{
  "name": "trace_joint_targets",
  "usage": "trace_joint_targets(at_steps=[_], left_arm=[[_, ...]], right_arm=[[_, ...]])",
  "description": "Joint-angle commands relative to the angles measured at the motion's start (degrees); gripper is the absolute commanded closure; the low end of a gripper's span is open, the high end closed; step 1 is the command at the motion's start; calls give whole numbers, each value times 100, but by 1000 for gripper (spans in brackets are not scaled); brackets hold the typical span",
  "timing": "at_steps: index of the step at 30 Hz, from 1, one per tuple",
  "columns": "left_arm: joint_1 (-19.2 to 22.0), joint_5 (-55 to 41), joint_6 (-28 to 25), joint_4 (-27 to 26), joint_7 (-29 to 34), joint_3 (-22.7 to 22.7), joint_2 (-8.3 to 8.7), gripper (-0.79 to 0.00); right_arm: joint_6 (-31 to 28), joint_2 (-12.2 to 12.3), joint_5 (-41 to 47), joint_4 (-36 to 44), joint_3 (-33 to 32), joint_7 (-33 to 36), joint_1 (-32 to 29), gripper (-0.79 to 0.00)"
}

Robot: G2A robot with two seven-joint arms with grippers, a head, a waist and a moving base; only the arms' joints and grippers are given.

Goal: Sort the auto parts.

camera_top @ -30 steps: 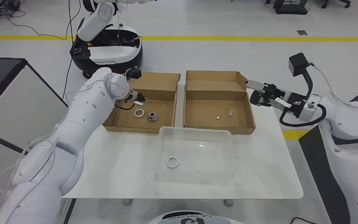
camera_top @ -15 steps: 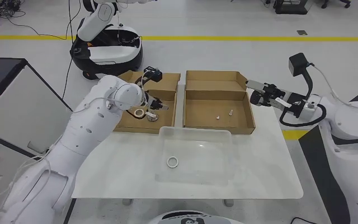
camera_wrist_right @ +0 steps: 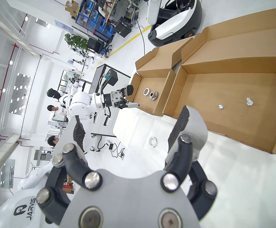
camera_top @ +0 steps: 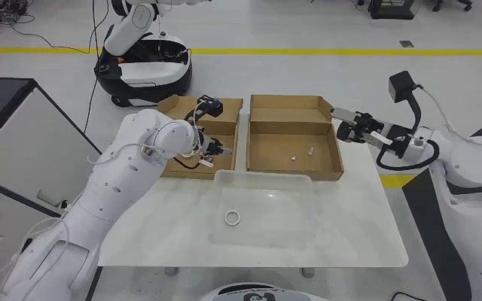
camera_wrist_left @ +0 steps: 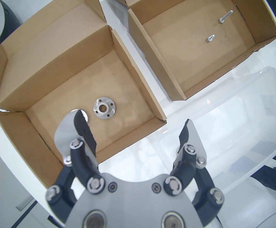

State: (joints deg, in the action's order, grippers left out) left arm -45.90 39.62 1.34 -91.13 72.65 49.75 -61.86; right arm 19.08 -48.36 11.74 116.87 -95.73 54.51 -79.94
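White table (camera_top: 354, 226) bearing a cardboard left box (camera_wrist_left: 54, 54), right box (camera_top: 290, 124) and clear bin (camera_top: 263, 179).
The left gripper (camera_wrist_left: 133, 119) gapes empty over the left box's near wall; the right gripper (camera_wrist_right: 131, 115), equally wide and empty, sits beside the right box. A flange (camera_wrist_left: 104, 108) and ring (camera_wrist_right: 146, 91) lie in the left box, a second ring (camera_top: 233, 218) in the bin, two bolts (camera_wrist_left: 225, 16) in the right box.

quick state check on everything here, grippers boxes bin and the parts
left box, open, two parts inside
right box, open, two parts inside
clear bin, uncovered, one part inside
flange, lying flat
ring in left box, lying flat beside the flange
long bolt, on its side
short bolt, loose, apart from the long bolt
ring in bin, lying flat
left gripper, open, empty
right gripper, open, empty
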Motion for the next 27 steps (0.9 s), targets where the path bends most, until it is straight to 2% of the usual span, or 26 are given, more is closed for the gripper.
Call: trace_joint_targets(at_steps=[1,6,12,14,19,24,27], left_arm=[[0,0,0,-1,0,0,0,-785],[-79,176,-100,-160,21,46,34,-785],[-38,231,-84,-878,1311,70,101,-785],[-13,138,-169,-1183,1535,-8,96,-785],[157,-48,-238,-1492,1535,-381,137,-785],[536,-139,-336,-1699,1535,-1009,176,-785],[814,-239,-372,-1623,1535,-1425,182,-785]], right_arm=[[0,0,0,0,0,0,0,-785],[0,0,0,0,0,0,0,-785],[0,0,0,0,0,0,0,-785],[0,0,0,0,0,0,0,-785],[0,0,0,0,0,0,0,-785],[0,0,0,0,0,0,0,-785],[0,0,0,0,0,0,0,-785]])
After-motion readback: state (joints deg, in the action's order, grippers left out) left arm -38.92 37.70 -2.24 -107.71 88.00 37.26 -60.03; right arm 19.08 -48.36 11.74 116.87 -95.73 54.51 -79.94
